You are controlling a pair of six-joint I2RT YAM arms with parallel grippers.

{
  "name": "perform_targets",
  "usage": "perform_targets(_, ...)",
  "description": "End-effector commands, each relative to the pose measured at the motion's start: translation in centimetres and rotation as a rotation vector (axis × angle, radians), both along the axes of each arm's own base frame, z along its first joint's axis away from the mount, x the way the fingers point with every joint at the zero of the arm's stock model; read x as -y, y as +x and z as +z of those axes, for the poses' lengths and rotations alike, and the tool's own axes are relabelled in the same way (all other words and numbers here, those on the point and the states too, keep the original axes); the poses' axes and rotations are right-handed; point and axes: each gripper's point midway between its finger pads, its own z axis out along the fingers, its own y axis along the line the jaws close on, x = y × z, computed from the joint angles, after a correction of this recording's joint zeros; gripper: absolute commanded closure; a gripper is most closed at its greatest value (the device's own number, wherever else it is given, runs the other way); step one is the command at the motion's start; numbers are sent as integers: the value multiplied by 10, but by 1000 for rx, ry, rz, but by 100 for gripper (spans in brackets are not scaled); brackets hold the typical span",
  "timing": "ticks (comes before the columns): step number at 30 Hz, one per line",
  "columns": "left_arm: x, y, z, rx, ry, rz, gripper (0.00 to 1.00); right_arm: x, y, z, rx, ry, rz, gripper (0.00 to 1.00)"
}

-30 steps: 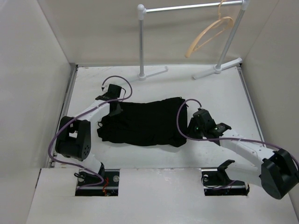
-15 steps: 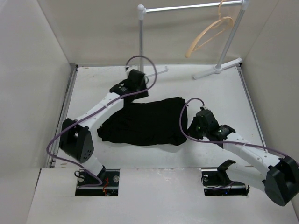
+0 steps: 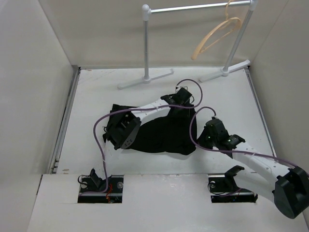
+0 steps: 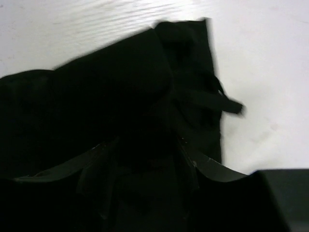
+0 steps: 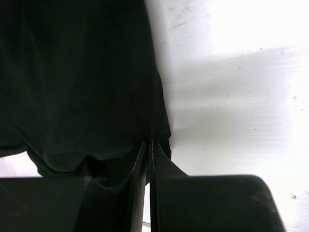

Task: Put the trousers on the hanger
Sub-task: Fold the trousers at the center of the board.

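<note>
Top view: the trousers (image 3: 164, 135), black, lie rumpled flat at the middle of the table (image 3: 231, 96). The hanger (image 3: 213, 32) is well apart from them, at 1 o'clock, hung by its hook on the rail (image 3: 193, 7) at the far end, tilted, nothing on it.

The left arm (image 3: 149, 107) reaches across the trousers from 9 o'clock. The left gripper (image 3: 179, 96) is at their 1 o'clock corner, touching the cloth. Left wrist view: blurred. Dark cloth fills the frame, with a folded edge and a short strap (image 4: 227, 104) against the white table. The dark fingers show at the bottom, the jaws part open with cloth between them.

The right gripper (image 3: 205, 137) is at the trousers' 4 o'clock edge. Right wrist view: jaws together but for a thin slit, pinching the cloth edge where it meets bare table. The cloth puckers at the pinch.
</note>
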Motion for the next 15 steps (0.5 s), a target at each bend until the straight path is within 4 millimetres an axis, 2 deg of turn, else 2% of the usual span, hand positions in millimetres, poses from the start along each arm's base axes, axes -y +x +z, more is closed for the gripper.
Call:
perform_targets(1,-4,40,18,60,-60,84,55,7,-2,-6,-8,19,-59,90)
perform_targets(3,-5,45,9,50,-56,96,55,13,-8,-12,-34,18,-95,90)
perform_targets(6,-7,47,0,48,-43,104,55,23,-11,-9,-40,8,-142,90)
perform_targets(9,-5,49,9,59,-75,115,55,40,-15,-3,-36,-47,-193,90)
perform_targets(11,-1,46,22,64,-111,113,53,40,-15,6,-7,-35,-184,80)
perform_targets(13,3,39,38,75,-142,98,49,37,-13,23,36,-17,-167,59)
perform_targets(14,6,33,48,80,-159,86,47,38,-11,33,60,-13,-167,53)
perform_targets(15,7,28,59,88,-178,76,46,36,-9,44,83,-4,-161,51)
